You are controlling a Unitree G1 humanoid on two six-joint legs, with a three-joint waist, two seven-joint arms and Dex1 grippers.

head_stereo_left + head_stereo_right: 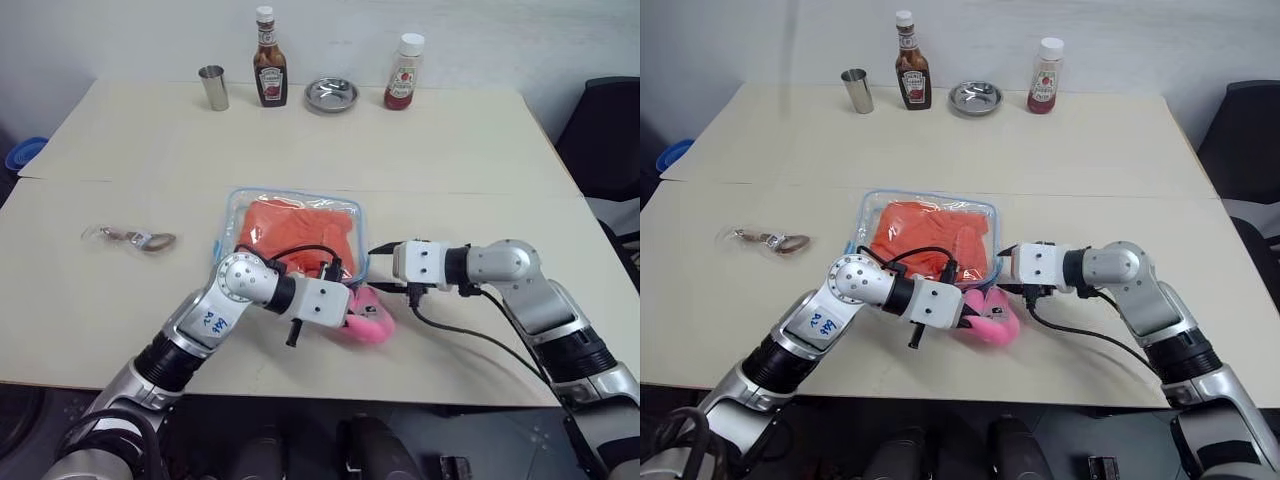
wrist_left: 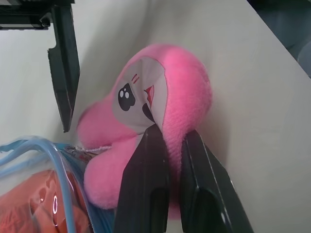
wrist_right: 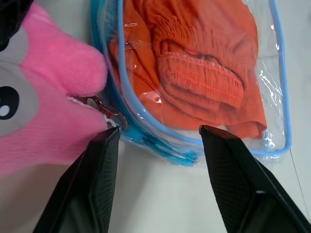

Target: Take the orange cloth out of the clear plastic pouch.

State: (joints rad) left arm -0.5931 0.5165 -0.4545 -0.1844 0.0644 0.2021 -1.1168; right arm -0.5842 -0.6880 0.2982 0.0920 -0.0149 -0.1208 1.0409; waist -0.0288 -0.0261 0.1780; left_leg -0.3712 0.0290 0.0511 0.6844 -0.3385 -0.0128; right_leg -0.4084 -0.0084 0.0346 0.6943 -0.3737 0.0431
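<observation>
Table (image 1: pixel 500 160): clear plastic pouch (image 1: pixel 240 215) laid flat near middle, orange cloth (image 1: pixel 300 228) still sealed inside; nothing extracted yet. Left gripper (image 2: pixel 167 138) clenched on pink plush charm (image 2: pixel 184 92). Right gripper (image 3: pixel 158 138) parted, poised at pouch's zipper corner.

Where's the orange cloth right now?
The orange cloth lies inside the clear plastic pouch at the middle of the table, just beyond the pink plush charm and both grippers.
</observation>
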